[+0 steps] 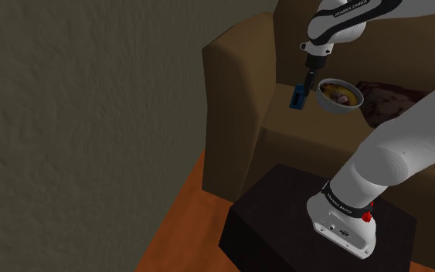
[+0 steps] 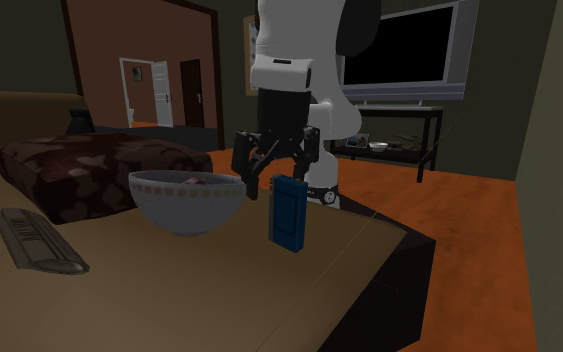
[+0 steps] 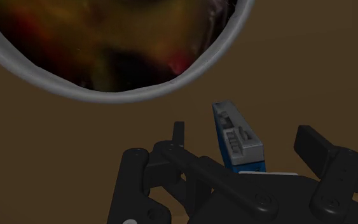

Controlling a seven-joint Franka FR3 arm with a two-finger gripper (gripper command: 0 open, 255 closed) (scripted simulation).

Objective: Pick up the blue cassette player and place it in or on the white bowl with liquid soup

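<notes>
The blue cassette player stands upright on the brown sofa seat, just beside the white bowl. The bowl holds dark reddish-yellow soup. My black gripper hovers right over the player with its fingers open. In the wrist view the player, grey on its top edge, rises between the two fingers without touching either. In the shoulder view the gripper hangs above the player, which is to the left of the bowl.
A dark patterned cushion lies behind the bowl and a grey remote lies in front of it. The sofa's armrest rises at the shoulder view's left. My black stand sits on the orange floor; a TV stands beyond.
</notes>
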